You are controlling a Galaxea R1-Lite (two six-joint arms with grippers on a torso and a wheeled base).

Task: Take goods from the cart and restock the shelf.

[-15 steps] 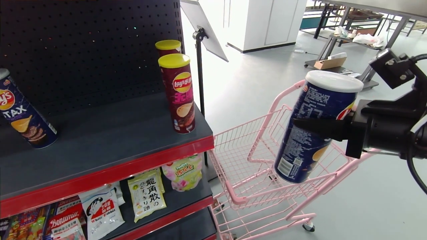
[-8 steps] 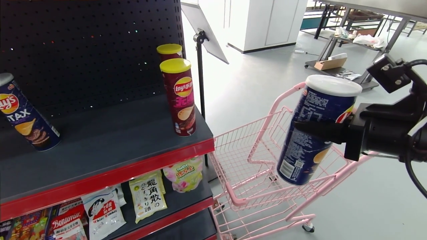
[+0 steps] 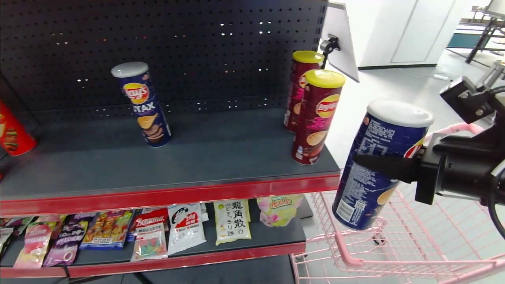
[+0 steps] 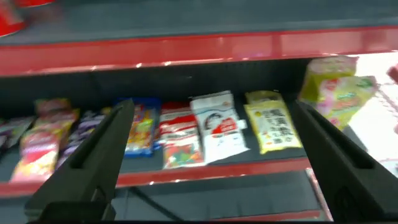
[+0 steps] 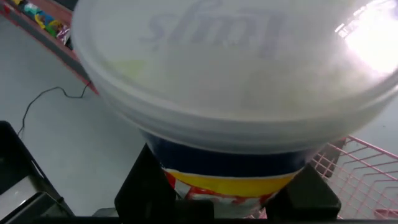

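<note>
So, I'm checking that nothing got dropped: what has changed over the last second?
The head camera has swung toward the shelf, so the cans standing on it only appear shifted; they have not moved. The blue can, carried along, now hangs beside the shelf's right end, over the pink cart. The right claw stays shut on it, tilted as before; nothing was let go.

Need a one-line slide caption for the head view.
Right gripper holds a blue chip can over the pink cart, beside the shelf.
</note>
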